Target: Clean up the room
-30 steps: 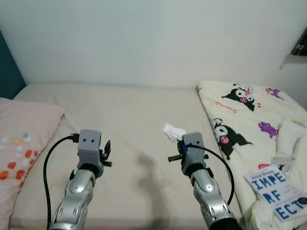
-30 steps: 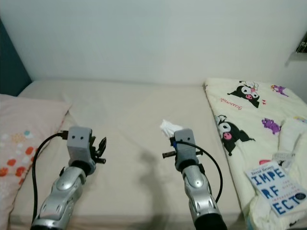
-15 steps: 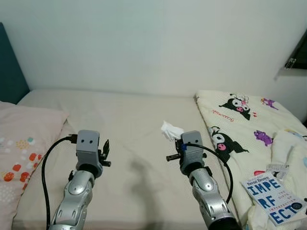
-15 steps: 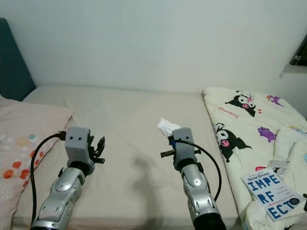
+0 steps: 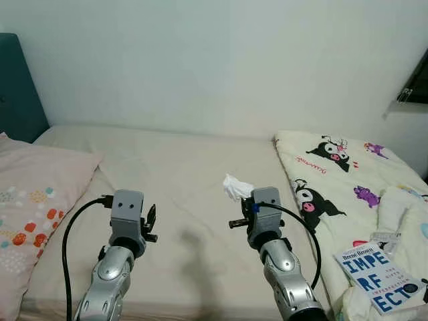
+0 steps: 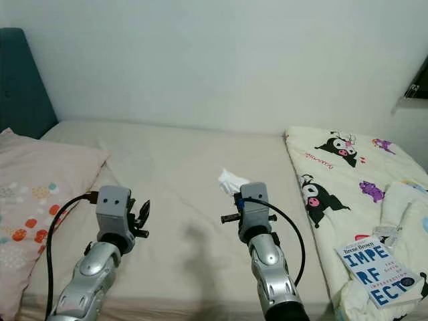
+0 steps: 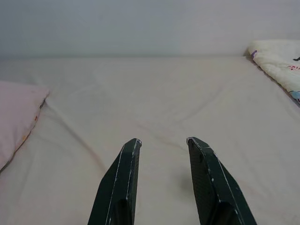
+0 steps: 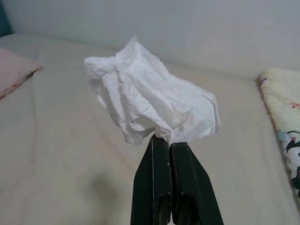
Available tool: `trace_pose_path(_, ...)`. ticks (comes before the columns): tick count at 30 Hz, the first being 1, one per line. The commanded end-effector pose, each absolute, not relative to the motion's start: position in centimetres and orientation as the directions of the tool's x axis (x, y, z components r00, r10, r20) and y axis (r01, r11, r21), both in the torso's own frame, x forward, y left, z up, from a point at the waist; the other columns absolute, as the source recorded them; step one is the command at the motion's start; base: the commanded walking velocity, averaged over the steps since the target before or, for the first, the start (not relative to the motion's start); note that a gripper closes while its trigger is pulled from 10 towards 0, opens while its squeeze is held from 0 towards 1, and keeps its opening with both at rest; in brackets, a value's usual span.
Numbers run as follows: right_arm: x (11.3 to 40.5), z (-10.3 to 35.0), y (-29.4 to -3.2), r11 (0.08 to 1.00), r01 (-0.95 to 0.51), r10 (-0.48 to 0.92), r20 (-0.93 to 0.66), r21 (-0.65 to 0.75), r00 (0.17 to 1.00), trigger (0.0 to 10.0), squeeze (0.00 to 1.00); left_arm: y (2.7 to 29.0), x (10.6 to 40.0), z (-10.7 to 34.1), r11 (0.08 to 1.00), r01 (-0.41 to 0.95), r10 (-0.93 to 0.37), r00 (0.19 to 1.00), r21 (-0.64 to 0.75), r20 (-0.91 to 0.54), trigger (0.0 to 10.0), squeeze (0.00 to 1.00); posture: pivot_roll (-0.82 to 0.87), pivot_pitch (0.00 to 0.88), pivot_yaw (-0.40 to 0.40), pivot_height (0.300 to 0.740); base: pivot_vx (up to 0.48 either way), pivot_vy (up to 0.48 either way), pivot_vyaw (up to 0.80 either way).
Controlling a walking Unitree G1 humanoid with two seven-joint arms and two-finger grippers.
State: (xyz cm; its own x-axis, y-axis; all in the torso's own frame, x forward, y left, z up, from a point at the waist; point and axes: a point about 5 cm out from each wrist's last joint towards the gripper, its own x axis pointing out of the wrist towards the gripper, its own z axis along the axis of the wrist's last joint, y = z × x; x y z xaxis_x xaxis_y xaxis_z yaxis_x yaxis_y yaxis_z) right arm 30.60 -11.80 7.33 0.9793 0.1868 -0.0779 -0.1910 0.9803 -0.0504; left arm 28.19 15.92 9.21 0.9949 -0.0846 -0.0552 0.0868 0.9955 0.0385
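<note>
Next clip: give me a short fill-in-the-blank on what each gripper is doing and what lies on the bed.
1. The right gripper is shut on a crumpled white ____.
2. The left gripper hovers over the bed sheet with its fingers ____.
3. The book with blue letters lies on the cartoon-print blanket at the robot's ____ side.
4. The pillow with orange dots lies at the robot's ____ side.

Missing words: tissue; open; right; left

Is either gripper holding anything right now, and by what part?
The right gripper pinches a crumpled white tissue by its lower edge. The left gripper is open, holding nothing.
</note>
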Motion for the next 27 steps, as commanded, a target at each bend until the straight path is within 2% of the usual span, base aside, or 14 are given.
trace_pose_path(1, 30.4, 6.7, -12.0, 0.981, -0.187, 0.181, -0.110, -0.045, 0.977, 10.0, 0.00, 16.0, 27.9, 8.8, 0.996, 0.081, -0.078, 0.994, 0.031, -0.077, 10.0, 0.00, 0.09, 0.000, -0.126, 0.726, 0.000, 0.000, 0.80)
trace_pose_path(12, 30.5, 6.3, -11.5, 0.981, -0.189, 0.181, -0.130, -0.052, 0.975, 10.0, 0.00, 16.4, 27.9, 8.9, 0.996, 0.070, -0.065, 0.994, 0.049, -0.091, 10.0, 0.00, 0.13, 0.000, -0.104, 0.726, 0.000, 0.000, 0.80)
trace_pose_path(27, 30.9, 6.4, -11.3, 0.989, -0.148, 0.147, -0.136, -0.001, 0.980, 10.0, 0.00, 18.3, 28.0, 8.7, 0.999, -0.048, 0.046, 0.991, -0.010, -0.129, 10.0, 0.00, 0.14, 0.000, -0.096, 0.726, 0.000, 0.000, 0.80)
